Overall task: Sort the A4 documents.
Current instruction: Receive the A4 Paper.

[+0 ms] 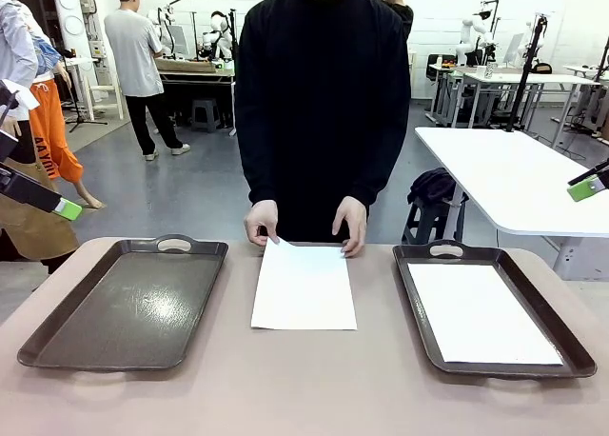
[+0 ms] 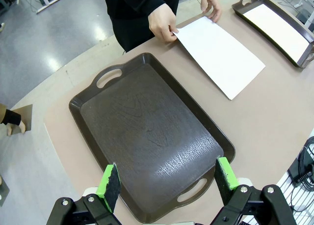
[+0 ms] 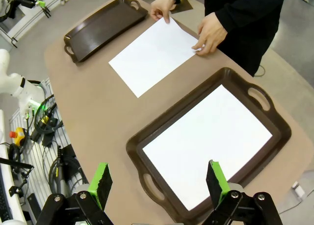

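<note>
Landmark is the middle sheet (image 1: 304,288), a plain white A4 document lying on the bare table (image 1: 304,388) with its far left corner lifted, its short edges toward the robot and the person.

Well left of the middle sheet, up in the air: the left gripper (image 2: 168,178). Its green-padded fingers are spread wide with nothing between them, and it touches nothing.

Just left of the middle sheet: the left tray (image 1: 124,307). It is dark brown with a handle at each end and a shiny bare floor. It sits apart from the sheet, with a strip of table between them.

At the middle sheet's far left corner: one hand of the person (image 1: 262,222), fingertips on the paper.

At the middle sheet's far right corner: the person's other hand (image 1: 350,225), also touching the paper. The person stands at the far side of the table in a black top.

Just right of the middle sheet, again with a gap of table: the right tray (image 1: 485,254), the same brown type. A second white sheet (image 1: 485,312) lies flat inside it and covers most of the floor, with the rim showing all around.

Well right of the middle sheet, raised off the table: the right gripper (image 3: 159,180). Its fingers are wide apart, it holds nothing, and it is clear of the tray and the paper.
</note>
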Controlling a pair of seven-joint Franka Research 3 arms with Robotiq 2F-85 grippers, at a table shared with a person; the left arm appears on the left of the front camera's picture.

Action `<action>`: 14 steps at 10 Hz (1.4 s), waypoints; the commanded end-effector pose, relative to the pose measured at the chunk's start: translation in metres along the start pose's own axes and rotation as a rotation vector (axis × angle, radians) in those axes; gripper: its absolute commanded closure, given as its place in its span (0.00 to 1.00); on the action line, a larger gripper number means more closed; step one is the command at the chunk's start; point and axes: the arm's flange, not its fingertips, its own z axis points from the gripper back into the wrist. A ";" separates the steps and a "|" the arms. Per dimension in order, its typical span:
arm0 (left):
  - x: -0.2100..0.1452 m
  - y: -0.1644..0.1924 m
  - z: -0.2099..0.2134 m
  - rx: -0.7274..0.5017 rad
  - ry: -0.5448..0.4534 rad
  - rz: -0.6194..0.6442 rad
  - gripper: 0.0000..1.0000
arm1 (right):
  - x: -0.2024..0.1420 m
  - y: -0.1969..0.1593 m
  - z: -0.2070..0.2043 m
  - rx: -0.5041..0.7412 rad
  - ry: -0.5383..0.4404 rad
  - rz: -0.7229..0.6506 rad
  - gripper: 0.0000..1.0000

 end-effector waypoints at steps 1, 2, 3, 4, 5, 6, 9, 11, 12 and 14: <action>-0.001 0.002 0.000 -0.001 -0.003 -0.002 0.00 | 0.001 0.000 0.000 -0.003 0.000 0.002 0.00; -0.001 0.002 0.000 -0.001 -0.003 -0.002 0.00 | 0.001 0.000 0.000 -0.003 0.000 0.002 0.00; -0.001 0.002 0.000 -0.001 -0.003 -0.002 0.00 | 0.001 0.000 0.000 -0.003 0.000 0.002 0.00; -0.001 0.002 0.000 -0.001 -0.003 -0.002 0.00 | 0.001 0.000 0.000 -0.003 0.000 0.002 0.00; -0.001 0.002 0.000 -0.001 -0.003 -0.002 0.00 | 0.001 0.000 0.000 -0.003 0.000 0.002 0.00; -0.001 0.002 0.000 -0.001 -0.003 -0.002 0.00 | 0.001 0.000 0.000 -0.003 0.000 0.002 0.00; -0.001 0.002 0.000 -0.001 -0.003 -0.002 0.00 | 0.001 0.000 0.000 -0.003 0.000 0.002 0.00; -0.001 0.002 0.000 -0.001 -0.003 -0.002 0.00 | 0.001 0.000 0.000 -0.003 0.000 0.002 0.00; -0.001 0.002 0.000 -0.001 -0.003 -0.002 0.00 | 0.001 0.000 0.000 -0.003 0.000 0.002 0.00; -0.001 0.002 0.000 -0.001 -0.003 -0.002 0.00 | 0.001 0.000 0.000 -0.003 0.000 0.002 0.00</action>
